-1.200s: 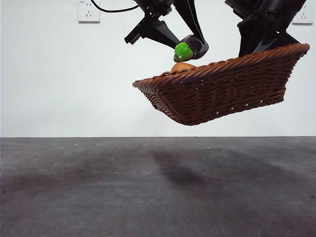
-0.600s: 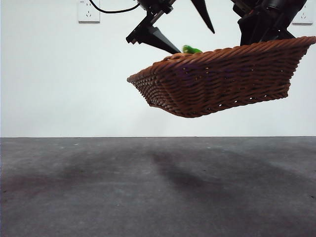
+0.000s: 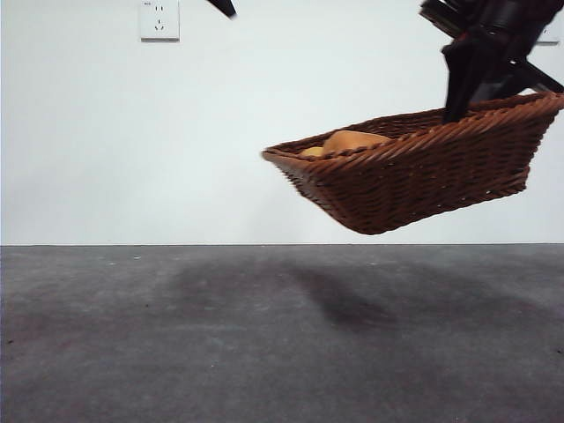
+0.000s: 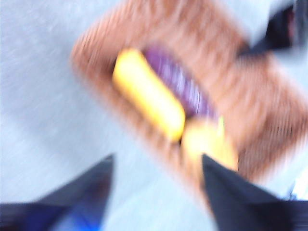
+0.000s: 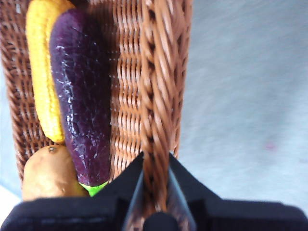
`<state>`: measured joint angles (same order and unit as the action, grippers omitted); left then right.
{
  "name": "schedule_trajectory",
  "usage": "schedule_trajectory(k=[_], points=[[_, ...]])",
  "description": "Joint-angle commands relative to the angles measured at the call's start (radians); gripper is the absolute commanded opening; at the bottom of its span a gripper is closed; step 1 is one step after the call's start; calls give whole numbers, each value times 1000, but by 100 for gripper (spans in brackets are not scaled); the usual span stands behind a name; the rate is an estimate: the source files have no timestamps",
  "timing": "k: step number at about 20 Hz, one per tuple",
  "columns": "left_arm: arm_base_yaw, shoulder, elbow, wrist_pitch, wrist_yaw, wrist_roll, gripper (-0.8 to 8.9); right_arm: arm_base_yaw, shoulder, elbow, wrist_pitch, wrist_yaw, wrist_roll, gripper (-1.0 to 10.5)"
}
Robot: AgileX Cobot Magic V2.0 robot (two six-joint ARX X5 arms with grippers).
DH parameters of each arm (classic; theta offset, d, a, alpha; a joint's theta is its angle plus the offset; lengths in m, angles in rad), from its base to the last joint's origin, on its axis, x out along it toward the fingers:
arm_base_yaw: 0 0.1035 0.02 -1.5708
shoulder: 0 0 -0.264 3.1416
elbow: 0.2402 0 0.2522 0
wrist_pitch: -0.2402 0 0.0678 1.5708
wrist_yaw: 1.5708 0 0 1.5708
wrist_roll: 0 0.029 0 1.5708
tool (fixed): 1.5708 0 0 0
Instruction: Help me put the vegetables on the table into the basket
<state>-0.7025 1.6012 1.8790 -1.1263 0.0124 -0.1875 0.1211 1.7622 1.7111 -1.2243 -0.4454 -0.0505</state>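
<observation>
Right wrist: one corn (image 5: 43,72), one eggplant (image 5: 82,96), one potato (image 5: 48,173) in basket (image 5: 154,96).

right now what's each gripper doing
Left gripper: open, empty, above the basket.
Right gripper: shut on the basket rim, holding it off the table.

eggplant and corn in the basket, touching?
Touching. The right wrist view shows the eggplant lying lengthwise against the corn with no gap along their sides, inside the basket that the right gripper holds by its rim.
</observation>
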Motion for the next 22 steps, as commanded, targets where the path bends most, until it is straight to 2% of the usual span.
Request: schedule_trajectory(k=[1,4,6,8,11,13,20,21,22], points=[[-35,-54,-5,-73,-10,73,-6,-42,36,0,13,-15,5,-17],[-100,-122,-5,-158,-13,72,-5,-100,100,1,53,-17,-2,-17],[-143,-146,-5,-192,-13,71,-5,-132,154,1,85,-55,-4,-17],[-188,-173,-5,-192,-9,56,-5,-158,217,0,113,-120,-5,-17],[-260,-205,-5,-192,-9,32,-5,-182,303,0,164,-129,-15,-17],[-294,-224,-5,-193,-9,60,-5,-188,348,0,182,-135,-36,-17],[-300,-314,-5,-194,18,37,-5,-188,411,1,200,-138,-55,-13],[-300,-332,-5,-194,38,32,-5,-188,408,1,198,-137,-55,57],[-300,-350,-5,-195,47,31,-5,-188,406,1,192,-122,-50,185]])
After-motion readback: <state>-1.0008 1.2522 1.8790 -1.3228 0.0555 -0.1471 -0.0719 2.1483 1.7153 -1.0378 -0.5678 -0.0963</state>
